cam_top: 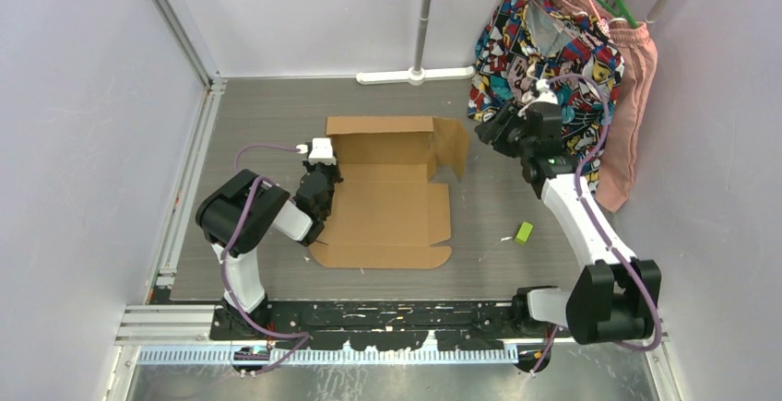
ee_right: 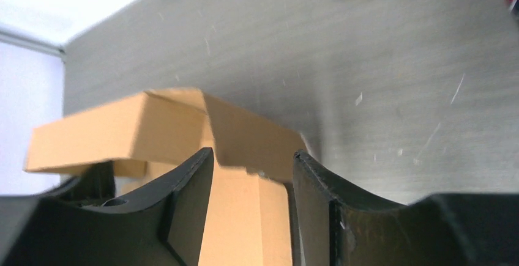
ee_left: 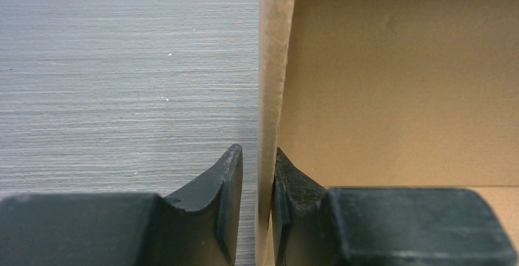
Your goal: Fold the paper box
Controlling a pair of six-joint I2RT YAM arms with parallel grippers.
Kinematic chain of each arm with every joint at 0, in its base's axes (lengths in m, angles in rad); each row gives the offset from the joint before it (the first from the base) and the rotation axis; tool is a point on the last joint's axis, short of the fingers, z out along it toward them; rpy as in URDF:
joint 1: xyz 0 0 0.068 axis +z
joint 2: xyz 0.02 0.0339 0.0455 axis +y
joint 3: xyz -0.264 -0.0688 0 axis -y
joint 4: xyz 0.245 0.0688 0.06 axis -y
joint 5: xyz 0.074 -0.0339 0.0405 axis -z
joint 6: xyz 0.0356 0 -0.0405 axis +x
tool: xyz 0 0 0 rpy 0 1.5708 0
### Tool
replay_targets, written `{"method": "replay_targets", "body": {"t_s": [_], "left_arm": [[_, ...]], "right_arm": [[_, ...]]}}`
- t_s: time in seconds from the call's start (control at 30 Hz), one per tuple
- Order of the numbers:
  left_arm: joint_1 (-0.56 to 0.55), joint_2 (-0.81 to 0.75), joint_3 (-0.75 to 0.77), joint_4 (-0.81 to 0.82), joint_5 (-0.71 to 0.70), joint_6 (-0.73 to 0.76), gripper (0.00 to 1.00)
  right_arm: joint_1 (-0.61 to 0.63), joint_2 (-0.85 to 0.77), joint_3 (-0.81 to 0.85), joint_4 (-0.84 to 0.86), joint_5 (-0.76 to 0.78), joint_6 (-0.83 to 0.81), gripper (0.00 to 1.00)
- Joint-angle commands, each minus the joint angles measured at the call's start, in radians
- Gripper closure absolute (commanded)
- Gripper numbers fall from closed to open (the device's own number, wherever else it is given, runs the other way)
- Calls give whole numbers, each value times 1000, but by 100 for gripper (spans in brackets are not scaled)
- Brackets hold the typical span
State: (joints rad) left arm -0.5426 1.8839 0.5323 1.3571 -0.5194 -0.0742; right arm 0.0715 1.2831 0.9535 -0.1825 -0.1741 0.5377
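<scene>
The paper box lies mid-table as brown cardboard, its front panel flat, its back wall raised and a flap standing at the right rear corner. My left gripper is at the box's left side. In the left wrist view its jaws straddle the upright side wall. The right finger touches the wall and a thin gap shows on the left. My right gripper hovers just right of the standing flap. Its jaws are open and empty, and past them the box looks blurred.
A small green block lies on the table right of the box. Patterned and pink clothes hang at the back right behind the right arm. A white pole base sits at the back wall. A metal rail runs along the left edge.
</scene>
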Motion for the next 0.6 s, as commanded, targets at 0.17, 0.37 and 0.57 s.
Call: {"method": "replay_targets", "body": {"t_s": [0.17, 0.37, 0.57], "left_arm": [[4, -9, -2, 74, -13, 14, 76], [4, -6, 5, 72, -11, 21, 75], [14, -8, 21, 36, 17, 17, 74]], "right_arm": [[-80, 63, -62, 396, 63, 83, 46], [-108, 254, -36, 550, -22, 144, 56], [-108, 386, 4, 628, -128, 152, 61]]}}
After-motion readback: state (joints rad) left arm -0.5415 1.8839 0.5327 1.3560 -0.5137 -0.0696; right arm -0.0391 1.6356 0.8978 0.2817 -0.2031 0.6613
